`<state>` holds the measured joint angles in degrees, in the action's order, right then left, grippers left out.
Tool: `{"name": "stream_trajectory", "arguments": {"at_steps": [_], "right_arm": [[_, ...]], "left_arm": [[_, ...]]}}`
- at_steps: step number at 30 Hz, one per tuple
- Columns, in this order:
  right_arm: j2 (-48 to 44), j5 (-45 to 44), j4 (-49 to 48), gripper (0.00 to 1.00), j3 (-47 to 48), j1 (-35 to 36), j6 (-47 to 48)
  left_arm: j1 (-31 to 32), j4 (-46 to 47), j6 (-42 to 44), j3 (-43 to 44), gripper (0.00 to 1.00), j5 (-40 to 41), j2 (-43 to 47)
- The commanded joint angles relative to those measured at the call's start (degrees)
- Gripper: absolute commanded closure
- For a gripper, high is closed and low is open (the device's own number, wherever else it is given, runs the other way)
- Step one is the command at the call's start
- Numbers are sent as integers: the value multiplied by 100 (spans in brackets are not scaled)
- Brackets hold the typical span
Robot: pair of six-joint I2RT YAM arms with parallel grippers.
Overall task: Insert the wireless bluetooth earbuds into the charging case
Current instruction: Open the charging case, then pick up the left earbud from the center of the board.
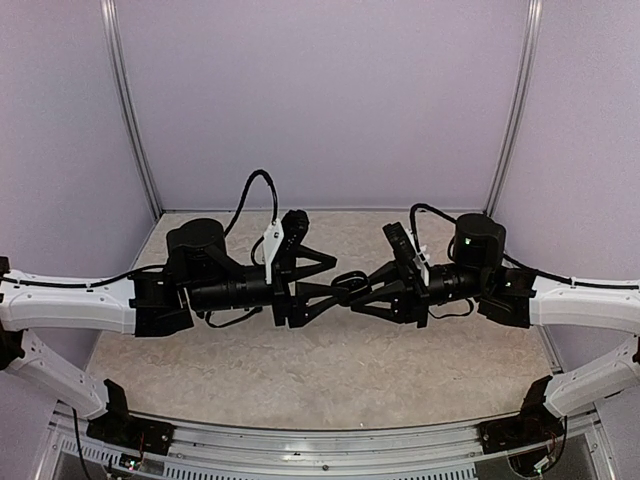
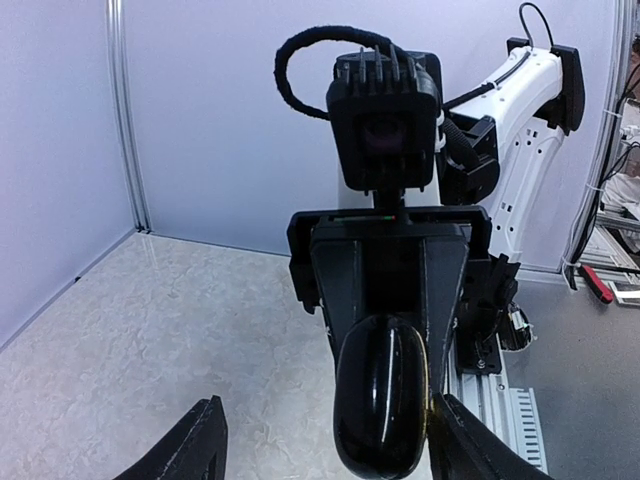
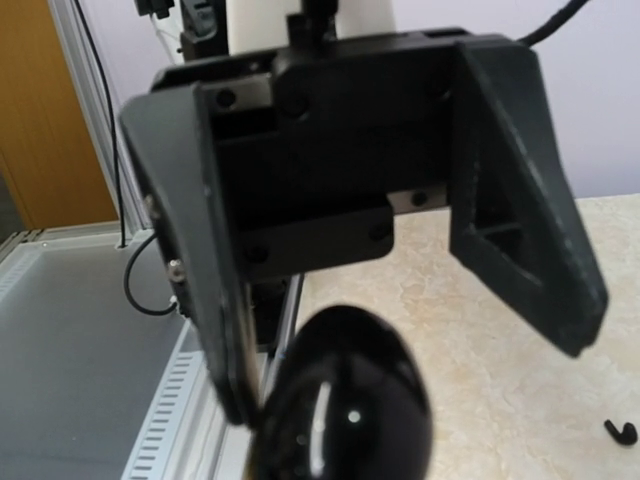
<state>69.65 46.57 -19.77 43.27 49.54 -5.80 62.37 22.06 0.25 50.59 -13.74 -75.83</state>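
I've got 2 arms stretched level, wrists facing over mid-table [image 1: 300, 370]: right gripper [image 1: 362, 290] is clamped on the glossy black charging case [image 2: 380, 400] held off the surface, left gripper [image 1: 338, 280] is spread wide around it, contact unclear.

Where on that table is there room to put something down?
Bare table from the near rail up to the left gripper and right gripper, plus a strip by the back wall. Crowded mid-table, where they meet at the case.
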Motion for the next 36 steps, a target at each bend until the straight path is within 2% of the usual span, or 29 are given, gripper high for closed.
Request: {"name": "stream_trajectory", "arguments": {"at_steps": [1,13,25,29,32,33,36], "right_arm": [[-48,133,23,97,138,132,134],[-26,194,95,98,129,227,269],[40,62,90,98,191,216,186],[25,10,32,99,145,93,-12],[-108,25,-204,99,-19,-67,-292],[-150,28,-273,99,-77,-132,-381],[-265,1,-339,99,-244,-273,-551]], "left_arm": [[-87,105,-69,176,32,192,52],[-316,264,-452,37,32,387,248],[-390,323,-471,-79,30,456,395],[-520,180,-808,190,21,826,605],[-815,-230,-1367,554,6,1299,816],[-979,-258,-1621,621,2,1218,905],[-1561,-165,-2482,654,1,816,1128]]}}
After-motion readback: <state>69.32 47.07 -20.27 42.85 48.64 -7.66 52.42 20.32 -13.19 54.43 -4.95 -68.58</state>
